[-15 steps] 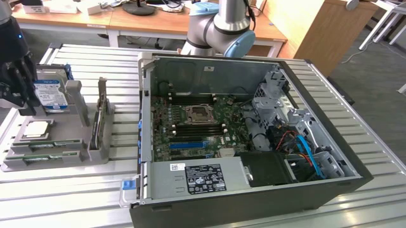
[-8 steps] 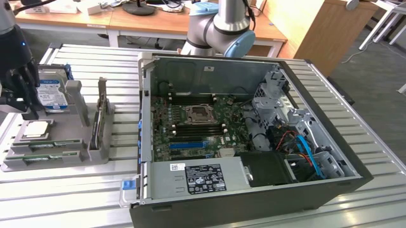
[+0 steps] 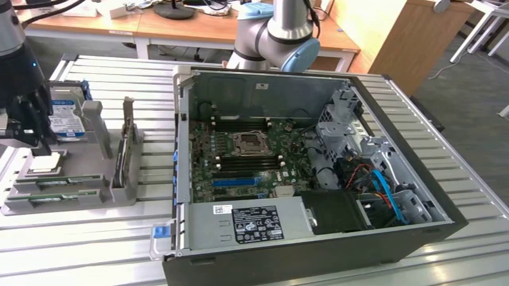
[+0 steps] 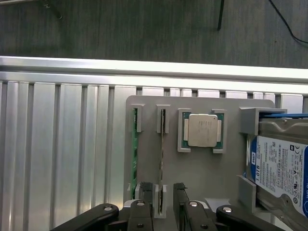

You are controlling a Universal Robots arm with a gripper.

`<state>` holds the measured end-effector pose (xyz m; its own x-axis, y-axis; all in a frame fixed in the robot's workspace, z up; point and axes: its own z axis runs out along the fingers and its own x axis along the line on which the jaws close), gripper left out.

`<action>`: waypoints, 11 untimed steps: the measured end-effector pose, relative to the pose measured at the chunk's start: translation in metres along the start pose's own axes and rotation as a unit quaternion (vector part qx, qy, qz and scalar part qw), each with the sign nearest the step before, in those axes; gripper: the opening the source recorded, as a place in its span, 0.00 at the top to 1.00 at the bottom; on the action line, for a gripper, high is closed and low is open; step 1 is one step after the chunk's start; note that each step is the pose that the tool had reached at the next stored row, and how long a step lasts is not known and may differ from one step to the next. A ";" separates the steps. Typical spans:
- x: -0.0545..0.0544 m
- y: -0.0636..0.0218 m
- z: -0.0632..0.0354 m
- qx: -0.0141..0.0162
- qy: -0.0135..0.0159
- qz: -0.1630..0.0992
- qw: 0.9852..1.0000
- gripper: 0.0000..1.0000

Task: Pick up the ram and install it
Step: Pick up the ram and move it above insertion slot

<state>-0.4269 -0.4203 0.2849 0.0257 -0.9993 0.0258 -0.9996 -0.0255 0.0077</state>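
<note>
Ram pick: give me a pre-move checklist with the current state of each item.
1. End effector open: ok, jaws stand apart.
2. Fingers straddle the ram: ok, one on each side of the stick.
3. Ram seated in grey holder: ok, not lifted.
4. Second stick clear of the fingers: cannot tell, very close.
5. Processor chip clear of the fingers: ok.
6. Computer case open, motherboard exposed: ok.

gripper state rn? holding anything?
Gripper: open, holding nothing; fingers lined up either side of a ram stick in the grey tray.
</note>
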 end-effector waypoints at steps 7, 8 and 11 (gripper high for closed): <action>0.000 0.0000 0.0062 0.000 0.000 0.000 1.000 0.69; 0.000 0.0000 0.0062 0.000 0.000 0.000 1.000 0.69; 0.000 0.0000 0.0064 0.000 0.000 0.000 1.000 0.69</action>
<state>-0.4270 -0.4205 0.2786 0.0256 -0.9993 0.0258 -0.9996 -0.0254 0.0076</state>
